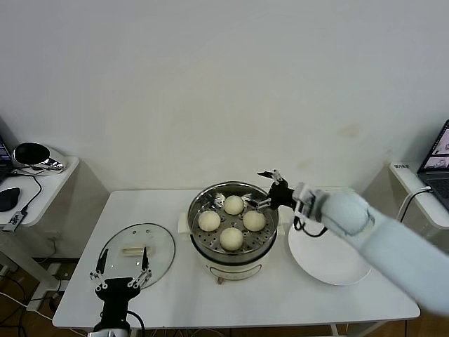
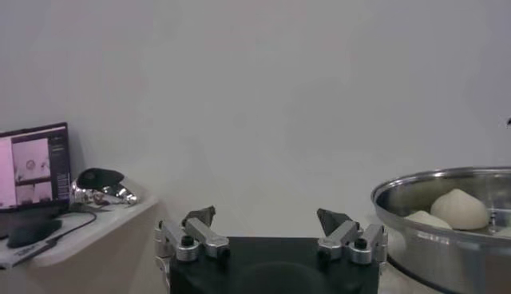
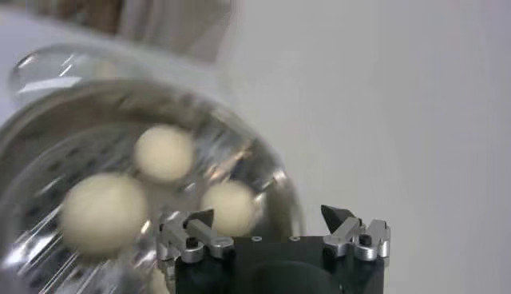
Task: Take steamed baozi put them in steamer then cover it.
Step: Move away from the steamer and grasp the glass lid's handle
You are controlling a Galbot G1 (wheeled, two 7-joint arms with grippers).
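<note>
The steel steamer (image 1: pixel 198 245) stands mid-table on its cream base, with several cream-white baozi (image 1: pixel 233 204) on its perforated tray. My right gripper (image 1: pixel 265 189) hovers open and empty over the steamer's far right rim. In the right wrist view that gripper (image 3: pixel 271 214) hangs above the baozi (image 3: pixel 102 212) and the steamer rim (image 3: pixel 275 180). The glass cover (image 1: pixel 156 261) lies flat on the table left of the steamer, its bar handle up. My left gripper (image 1: pixel 123 263) stands open at the cover's near edge and holds nothing. The left wrist view shows this gripper (image 2: pixel 266 217) with the steamer (image 2: pixel 447 240) off to one side.
An empty white plate (image 1: pixel 330 256) lies right of the steamer, under my right arm. A side table (image 1: pixel 42 189) with a mouse and cables stands at the left. A laptop (image 1: pixel 438 161) on a white stand is at the right edge.
</note>
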